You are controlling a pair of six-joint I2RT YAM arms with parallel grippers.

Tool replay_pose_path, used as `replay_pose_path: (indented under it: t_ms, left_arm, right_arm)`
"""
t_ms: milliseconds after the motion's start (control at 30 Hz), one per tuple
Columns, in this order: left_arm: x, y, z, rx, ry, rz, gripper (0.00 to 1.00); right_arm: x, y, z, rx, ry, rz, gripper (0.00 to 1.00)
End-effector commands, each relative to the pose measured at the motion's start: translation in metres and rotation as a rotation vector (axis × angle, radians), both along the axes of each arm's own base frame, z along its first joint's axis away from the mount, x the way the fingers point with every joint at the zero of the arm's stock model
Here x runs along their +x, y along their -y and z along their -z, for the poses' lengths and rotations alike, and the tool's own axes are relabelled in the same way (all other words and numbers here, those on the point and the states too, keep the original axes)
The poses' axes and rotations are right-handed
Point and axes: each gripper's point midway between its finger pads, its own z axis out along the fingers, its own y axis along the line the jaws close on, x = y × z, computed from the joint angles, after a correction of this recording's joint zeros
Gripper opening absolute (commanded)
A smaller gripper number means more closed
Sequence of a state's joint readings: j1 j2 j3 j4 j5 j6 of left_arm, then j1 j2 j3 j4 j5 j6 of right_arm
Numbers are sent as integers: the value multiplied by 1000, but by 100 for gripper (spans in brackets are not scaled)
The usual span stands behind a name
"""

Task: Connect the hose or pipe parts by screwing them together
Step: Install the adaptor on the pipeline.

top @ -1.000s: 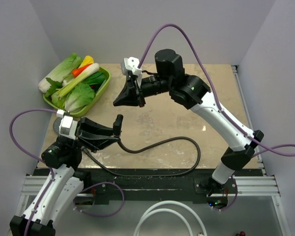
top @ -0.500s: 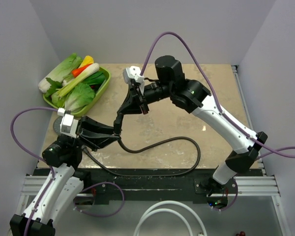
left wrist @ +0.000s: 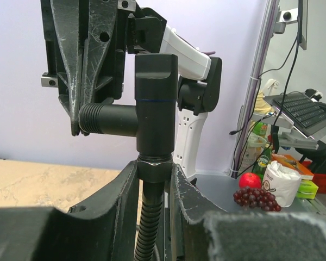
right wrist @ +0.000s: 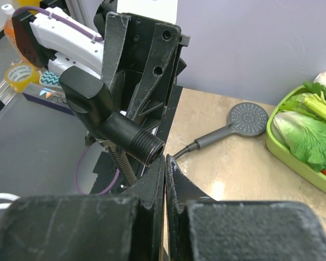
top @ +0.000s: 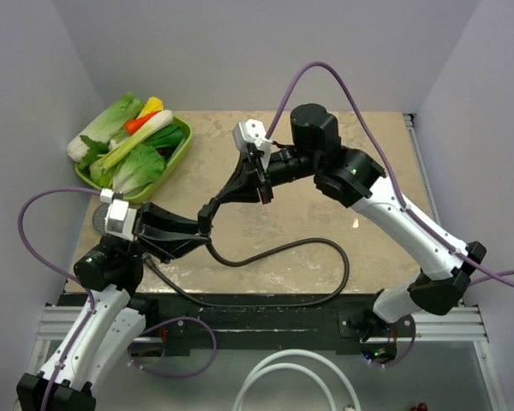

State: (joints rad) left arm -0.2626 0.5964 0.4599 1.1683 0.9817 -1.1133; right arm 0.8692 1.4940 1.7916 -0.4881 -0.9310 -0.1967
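The left gripper (left wrist: 154, 173) is nearly closed. Its fingers pinch the nut where the dark hose (left wrist: 147, 231) joins the black T-fitting (left wrist: 156, 98), which stands up just above them. The right gripper (right wrist: 164, 163) is pressed fully together and empty, its tips just beside the fitting's threaded side port. The shower head (right wrist: 248, 119) lies well beyond those tips.

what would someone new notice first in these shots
The black T-shaped fitting, held upright above the near-left part of the table by the left gripper with the dark hose trailing below it. The shut right gripper points its tips at the fitting's threaded side port. A green tray of vegetables brightens the far-left corner.
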Motion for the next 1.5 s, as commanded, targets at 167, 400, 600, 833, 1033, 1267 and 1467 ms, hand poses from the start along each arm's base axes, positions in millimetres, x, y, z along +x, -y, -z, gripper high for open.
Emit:
replay_pose_path:
  t_ms: [167,400,600,833,1033,1267,1467]
  left_arm:
    - [16,-5,-19,-71,23,-95,0]
    - [35,-6,-14,-75,-10,-157,0]
    - [45,-7,-13,-76,-18,-202,0]
    - [54,-8,-13,-74,-28,-238,0]
    - [52,-8,-12,-68,-29,-228,0]
    - [43,-8,-13,-75,-14,-207,0]
    - [40,-9,-13,-84,-9,-197,0]
  right_arm:
    - [-30,17,-11,56,-19,-50,0]
    - [-47,24,-13,63,-26,-71,0]
    - [-60,24,-11,54,-32,-90,0]
    - [-70,21,-9,45,-36,-105,0]
    - [-69,13,-12,48,-31,-107,0]
    - [-76,19,-28,65,3,-136,0]
    - [-103,45,-32,22,17,-260,0]
